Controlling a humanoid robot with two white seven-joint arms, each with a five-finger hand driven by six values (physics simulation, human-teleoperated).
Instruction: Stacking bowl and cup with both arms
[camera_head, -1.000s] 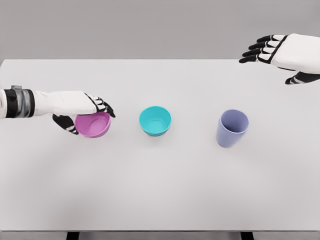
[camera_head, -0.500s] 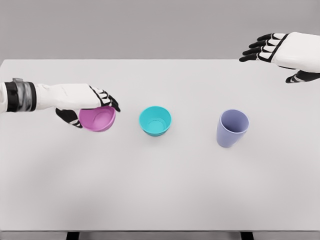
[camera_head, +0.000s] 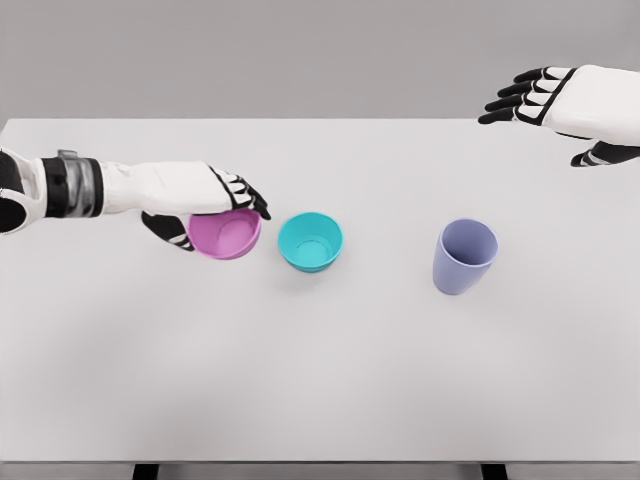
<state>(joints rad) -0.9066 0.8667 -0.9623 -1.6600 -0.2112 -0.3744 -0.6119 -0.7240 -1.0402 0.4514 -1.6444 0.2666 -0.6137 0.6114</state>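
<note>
One left hand (camera_head: 205, 203) grips the pink bowl (camera_head: 226, 234), seemingly lifted, beside the teal bowl (camera_head: 310, 241).

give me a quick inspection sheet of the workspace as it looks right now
Surface: white table, level and plain.
Job's things: pink bowl held in the left hand, just left of the teal bowl; lavender cup upright to the right, standing alone.
Clutter: nothing seen.
Hands: left hand gripping the pink bowl's rim; right hand open, near the far right corner, holding nothing.
Cables: nothing seen.
Surroundings: plain grey backdrop; dark table legs at the bottom edge.
</note>
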